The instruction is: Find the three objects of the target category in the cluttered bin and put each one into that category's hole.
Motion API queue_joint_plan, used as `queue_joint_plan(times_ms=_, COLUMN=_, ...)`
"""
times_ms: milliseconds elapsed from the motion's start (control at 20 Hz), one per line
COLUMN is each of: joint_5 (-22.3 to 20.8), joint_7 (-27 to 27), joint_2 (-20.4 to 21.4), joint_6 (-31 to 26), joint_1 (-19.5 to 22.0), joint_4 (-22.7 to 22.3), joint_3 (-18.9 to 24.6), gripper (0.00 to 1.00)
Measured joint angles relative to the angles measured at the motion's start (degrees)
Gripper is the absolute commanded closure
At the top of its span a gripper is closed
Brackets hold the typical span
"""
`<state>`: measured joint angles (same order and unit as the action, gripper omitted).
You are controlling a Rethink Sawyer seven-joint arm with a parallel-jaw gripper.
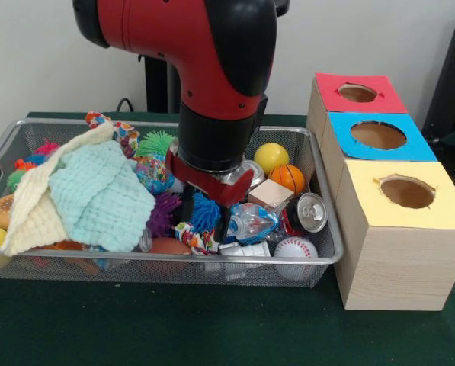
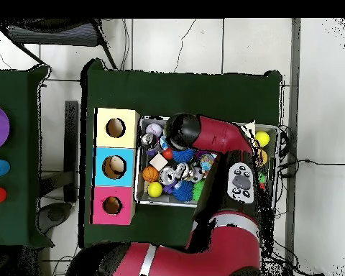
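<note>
On the table: wire-mesh bin (image 1: 14, 137), long and shallow, on a dark green cloth (image 1: 158, 328); three wooden boxes stand just beside its 3 o'clock end in the front view.
Boxes: red-topped box (image 1: 357, 93) at the far end, blue-topped box (image 1: 379, 136) in the middle, yellow-topped box (image 1: 406, 229) nearest the camera; each has one round hole in its top.
Clutter, 9 o'clock half: a pale green cloth (image 1: 97, 194) over a cream cloth (image 1: 36, 206) covers much of what lies below.
Clutter, 3 o'clock half: yellow ball (image 1: 271, 157), small basketball (image 1: 288, 178), wooden block (image 1: 270, 194), drink can (image 1: 311, 212), baseball (image 1: 294, 248), crumpled plastic bottle (image 1: 251, 223).
Clutter, centre: blue spiky ball (image 1: 206, 212), purple spiky ball (image 1: 165, 213), green spiky ball (image 1: 155, 142).
Target toys: none can be picked out for certain in the heap.
Obstruction: the red and black arm (image 1: 212, 69) comes down over the bin's centre and hides the items under it.
Open room: bare cloth at 6 o'clock of the bin; the bin's rim touches no box.
Claw: gripper (image 1: 209, 226) is down among the clutter beside the blue spiky ball; it is open.
</note>
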<state>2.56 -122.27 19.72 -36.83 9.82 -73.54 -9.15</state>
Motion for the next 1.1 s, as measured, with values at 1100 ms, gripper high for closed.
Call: queue_joint_plan(times_ms=1100, joint_5=-6.23, joint_7=0.00, joint_2=-2.95, joint_6=-8.46, joint_1=0.61, joint_4=3.59, joint_3=2.05, gripper=0.00)
